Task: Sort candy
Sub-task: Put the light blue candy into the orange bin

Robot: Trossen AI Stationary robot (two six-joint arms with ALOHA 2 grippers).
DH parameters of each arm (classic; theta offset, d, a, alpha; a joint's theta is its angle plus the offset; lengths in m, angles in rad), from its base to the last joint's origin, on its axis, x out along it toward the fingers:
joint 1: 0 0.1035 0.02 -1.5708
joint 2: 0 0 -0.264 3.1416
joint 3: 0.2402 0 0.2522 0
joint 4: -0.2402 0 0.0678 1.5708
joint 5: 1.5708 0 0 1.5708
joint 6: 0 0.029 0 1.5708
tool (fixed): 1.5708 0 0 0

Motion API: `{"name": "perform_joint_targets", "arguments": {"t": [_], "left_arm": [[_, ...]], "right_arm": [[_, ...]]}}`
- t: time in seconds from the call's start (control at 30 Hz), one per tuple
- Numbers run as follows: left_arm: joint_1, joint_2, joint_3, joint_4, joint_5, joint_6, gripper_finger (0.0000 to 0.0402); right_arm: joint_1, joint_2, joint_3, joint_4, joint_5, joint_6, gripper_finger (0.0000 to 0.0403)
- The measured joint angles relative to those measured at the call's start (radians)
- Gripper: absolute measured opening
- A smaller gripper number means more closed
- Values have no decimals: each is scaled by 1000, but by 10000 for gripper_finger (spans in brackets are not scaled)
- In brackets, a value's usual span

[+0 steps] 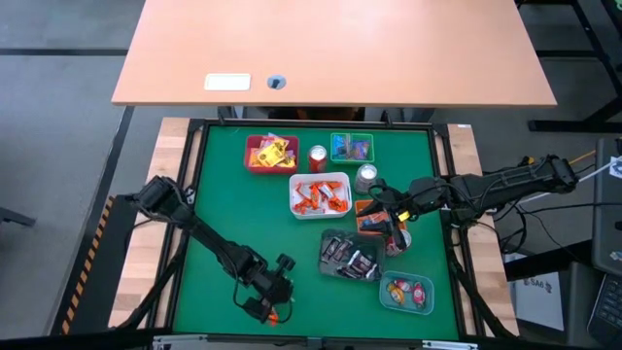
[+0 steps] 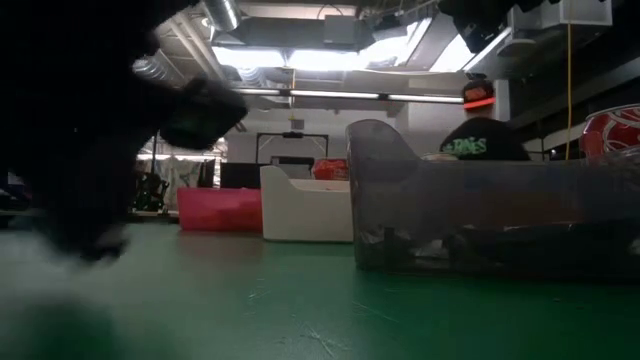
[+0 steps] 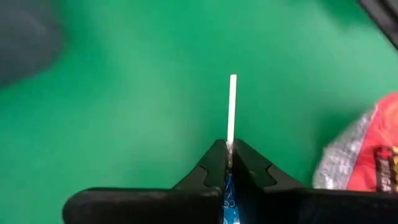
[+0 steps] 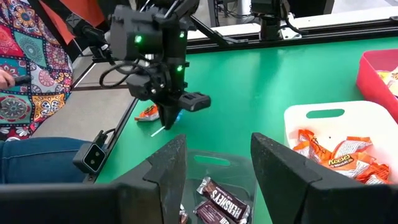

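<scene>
My left gripper is near the table's front edge, left of centre, pointing steeply down at the green mat and shut on a lollipop in a blue wrapper. The lollipop's white stick pokes out past the fingertips. A candy in an orange-red and silver wrapper lies on the mat right beside it. My right gripper hangs open above the clear tray of dark chocolate bars, touching nothing. My left gripper pinches the lollipop between its two fingertips, where the white stick meets the blue-wrapped head. The fingers slant down from above. The stick sticks out beyond the tips toward the mat; whether it is lifted clear I cannot tell.
Sorted candy fills a red tray, a green tray, a white tray, an orange tray and a green tray. A red can and a silver can stand between them. A person sits beside the table.
</scene>
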Motion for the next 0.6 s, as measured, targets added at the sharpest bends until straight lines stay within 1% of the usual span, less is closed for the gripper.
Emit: {"name": "perform_joint_targets", "arguments": {"t": [0.1,0.2,0.4,0.5,0.6], "left_arm": [[31,-45,0,10,-2,0,2],[69,-82,0,18,-28,0,1],[166,-164,2,81,-191,6,1],[215,-178,2,185,-253,6,1],[261,-179,2,325,-261,6,0]], "right_arm": [[0,0,0,5,0,0,179],[0,0,0,9,0,0,179],[0,2,0,24,0,0,179],[0,2,0,30,10,0,179],[0,2,0,44,50,0,179]]}}
